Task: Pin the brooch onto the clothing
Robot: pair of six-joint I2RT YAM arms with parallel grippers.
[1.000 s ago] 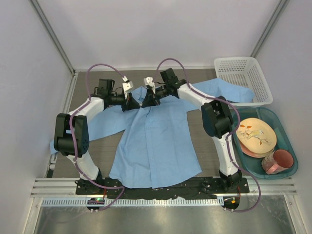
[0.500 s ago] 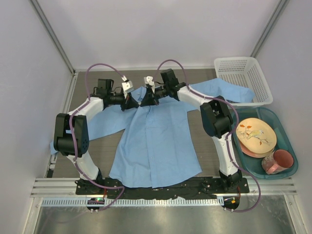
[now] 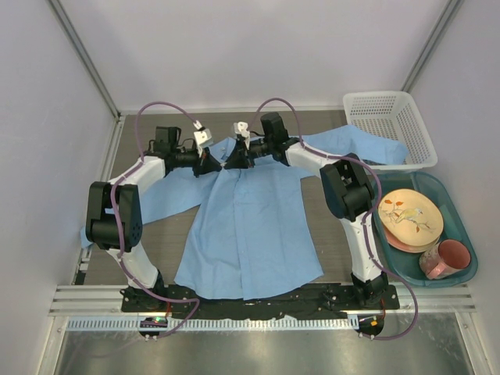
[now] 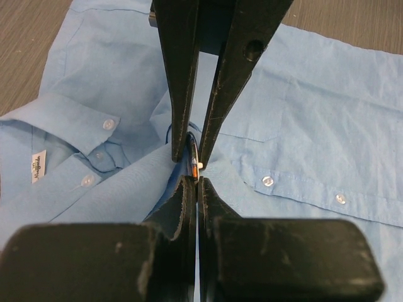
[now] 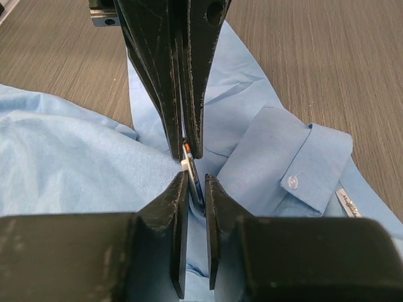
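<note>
The light blue shirt (image 3: 250, 226) lies flat on the table, collar at the far side. Both grippers meet tip to tip at the collar. The brooch (image 5: 187, 151) stands edge-on between them, a thin orange and white sliver, also in the left wrist view (image 4: 194, 165). My left gripper (image 4: 196, 182) is shut, with the brooch's orange end at its tips and a raised fold of shirt beside it. My right gripper (image 5: 195, 185) has its jaws a narrow way apart, closed around the brooch's other end. In the top view the left gripper (image 3: 214, 161) and right gripper (image 3: 233, 161) nearly touch.
A white mesh basket (image 3: 388, 125) stands at the far right with a sleeve lying over its edge. A teal tray (image 3: 461, 234) at the right holds a plate (image 3: 410, 216) and a pink mug (image 3: 449, 258). The shirt's label (image 4: 38, 168) and collar buttons lie beside the grippers.
The right arm has shifted slightly, its wrist edging toward the far right. The left arm has hardly moved. Both grippers stay together at the collar.
</note>
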